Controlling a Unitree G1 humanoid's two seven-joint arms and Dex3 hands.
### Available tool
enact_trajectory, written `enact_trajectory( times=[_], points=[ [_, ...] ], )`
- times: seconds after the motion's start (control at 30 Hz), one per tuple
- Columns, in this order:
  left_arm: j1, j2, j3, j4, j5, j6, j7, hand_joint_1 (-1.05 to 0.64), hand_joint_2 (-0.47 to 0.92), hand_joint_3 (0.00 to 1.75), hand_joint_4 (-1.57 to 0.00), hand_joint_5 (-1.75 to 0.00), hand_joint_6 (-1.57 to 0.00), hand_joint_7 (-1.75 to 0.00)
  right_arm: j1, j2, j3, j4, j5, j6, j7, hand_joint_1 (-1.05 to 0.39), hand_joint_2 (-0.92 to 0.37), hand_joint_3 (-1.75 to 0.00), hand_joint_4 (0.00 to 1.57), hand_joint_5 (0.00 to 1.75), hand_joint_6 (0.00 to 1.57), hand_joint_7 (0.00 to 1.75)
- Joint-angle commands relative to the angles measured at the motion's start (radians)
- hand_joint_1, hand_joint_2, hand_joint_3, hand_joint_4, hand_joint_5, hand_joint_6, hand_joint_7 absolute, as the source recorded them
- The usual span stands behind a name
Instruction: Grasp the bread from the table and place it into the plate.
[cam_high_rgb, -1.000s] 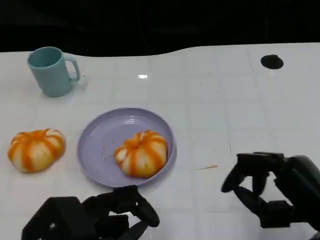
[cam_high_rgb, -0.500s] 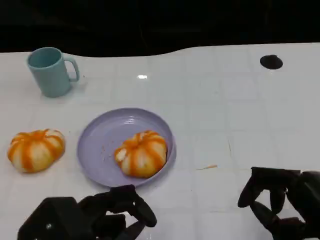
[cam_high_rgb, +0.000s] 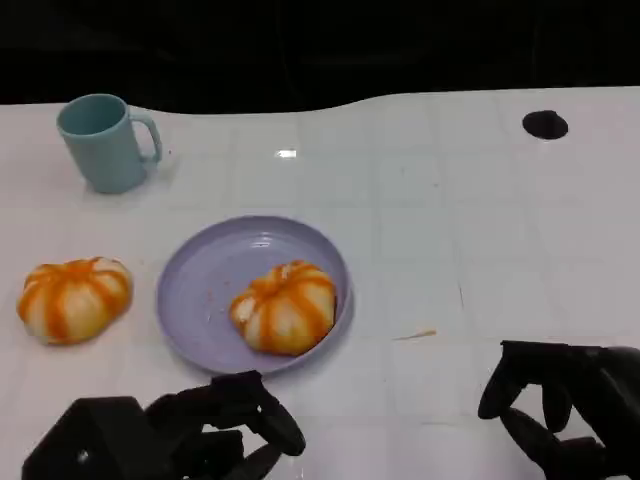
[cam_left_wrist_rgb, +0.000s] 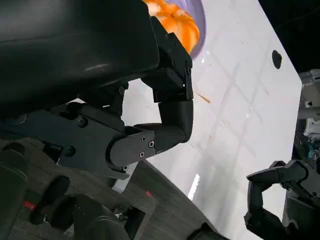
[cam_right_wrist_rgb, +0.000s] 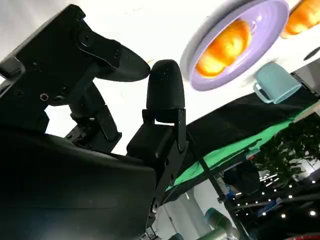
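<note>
Bright overhead light is washing the white tabletop (cam_high_rgb: 480, 260) evenly, leaving a small glare spot (cam_high_rgb: 286, 154) toward its far edge. Beyond that edge, the background is falling into near black. Soft, short shadows are sitting under the plate (cam_high_rgb: 195, 285). The wrist views are showing the nearest black casing blurred and the tabletop overexposed.

Right hand (cam_high_rgb: 565, 415) and left hand (cam_high_rgb: 165, 435), frame-cropped below.

One round orange-and-white striped bread (cam_high_rgb: 284, 307) is seen lying inside the lilac plate (cam_high_rgb: 200, 290), toward its right side. A second, similar bread (cam_high_rgb: 74, 299) is seen on the white table, just left of the plate and apart from it.
</note>
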Motion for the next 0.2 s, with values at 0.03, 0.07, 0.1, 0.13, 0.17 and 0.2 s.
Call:
enact_trajectory(
  times=[0.03,0.07,0.1,0.13,0.17,0.2],
  points=[
    [-0.001,0.015,0.011,0.002,-0.001,-0.011,-0.012,-0.35,0.92,0.54,-0.64,-1.75,-0.58,-1.44,-0.01,-0.01,0.001,0.003,-0.001,0.001,-0.004,-0.1,-0.28,-1.18,0.94,1.66,0.94,1.13],
    [0.0,0.015,0.014,0.003,-0.003,-0.012,-0.013,-0.35,0.92,0.54,-0.64,-1.75,-0.58,-1.44,-0.01,-0.008,0.002,0.003,-0.001,0.002,-0.005,-0.1,-0.28,-1.18,0.95,1.66,0.94,1.13],
    [0.0,0.015,0.015,0.005,-0.005,-0.014,-0.014,-0.35,0.92,0.53,-0.64,-1.75,-0.58,-1.44,-0.011,-0.008,0.003,0.002,-0.002,0.002,-0.005,-0.1,-0.28,-1.18,0.95,1.66,0.94,1.12],
    [0.0,0.016,0.016,0.005,-0.005,-0.011,-0.014,-0.35,0.92,0.53,-0.64,-1.75,-0.58,-1.44,-0.01,-0.007,0.004,0.001,-0.002,0.002,-0.005,-0.09,-0.28,-1.17,0.95,1.65,0.94,1.11],
    [0.0,0.015,0.017,0.005,-0.005,-0.009,-0.015,-0.35,0.92,0.53,-0.64,-1.75,-0.58,-1.44,-0.01,-0.006,0.004,0.001,-0.002,0.001,-0.005,-0.09,-0.28,-1.17,0.95,1.64,0.94,1.11],
    [0.001,0.013,0.018,0.006,-0.008,-0.009,-0.015,-0.35,0.92,0.53,-0.64,-1.75,-0.58,-1.44,-0.008,-0.005,0.005,-0.001,0.0,0.005,-0.002,-0.08,-0.28,-1.17,0.95,1.64,0.95,1.1]
  ],
)
